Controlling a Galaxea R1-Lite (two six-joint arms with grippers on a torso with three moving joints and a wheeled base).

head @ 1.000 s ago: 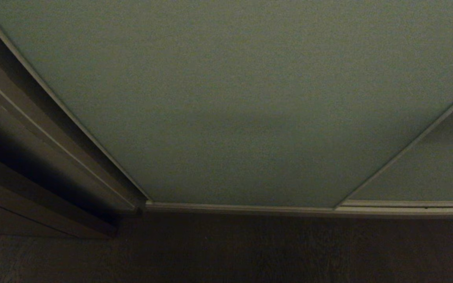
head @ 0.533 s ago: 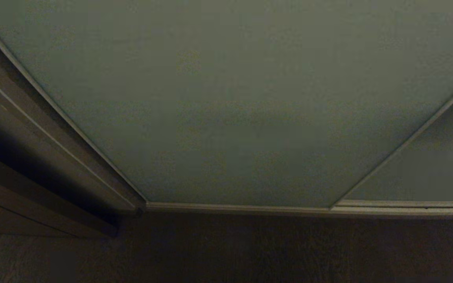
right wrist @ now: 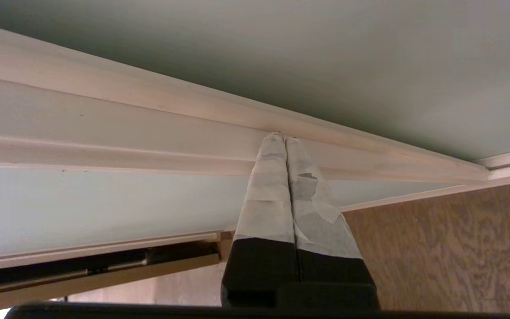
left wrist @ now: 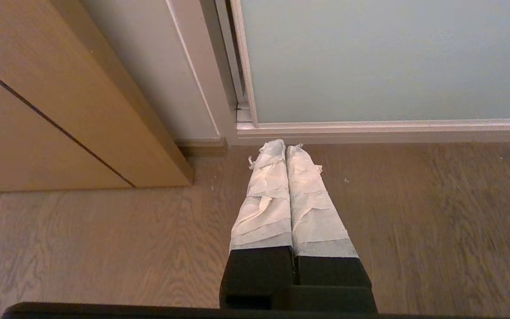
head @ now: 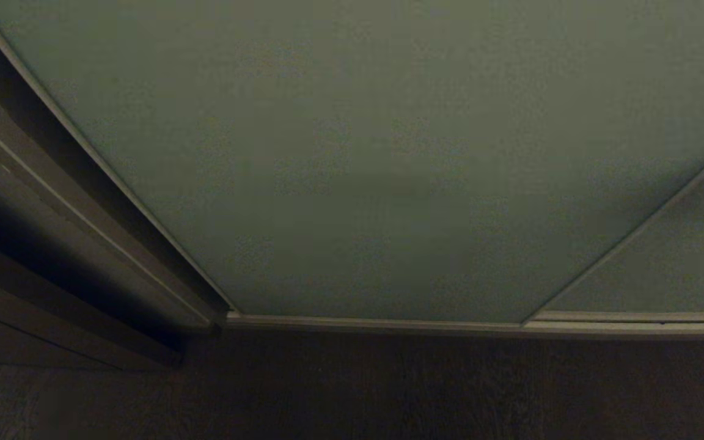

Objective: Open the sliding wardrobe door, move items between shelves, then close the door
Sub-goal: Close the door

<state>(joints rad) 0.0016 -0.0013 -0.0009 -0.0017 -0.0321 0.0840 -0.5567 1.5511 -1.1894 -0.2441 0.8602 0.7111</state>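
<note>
Right gripper (right wrist: 285, 138), fingers pressed together and holding nothing, has its taped tips at the door's pale frame edge (right wrist: 219, 110). Left gripper (left wrist: 285, 148), likewise closed and empty, hangs low over the wooden floor (left wrist: 104, 248). Beyond, the sliding wardrobe door (head: 352, 153) looks slightly open. Taped tips might skid off that slim edge, leaving it unmoved.

The brown wood-grain plank floor (left wrist: 104, 248) carries the off-white bottom track rail (left wrist: 370, 130) and the light tan wooden panel (left wrist: 60, 110) standing on it.
</note>
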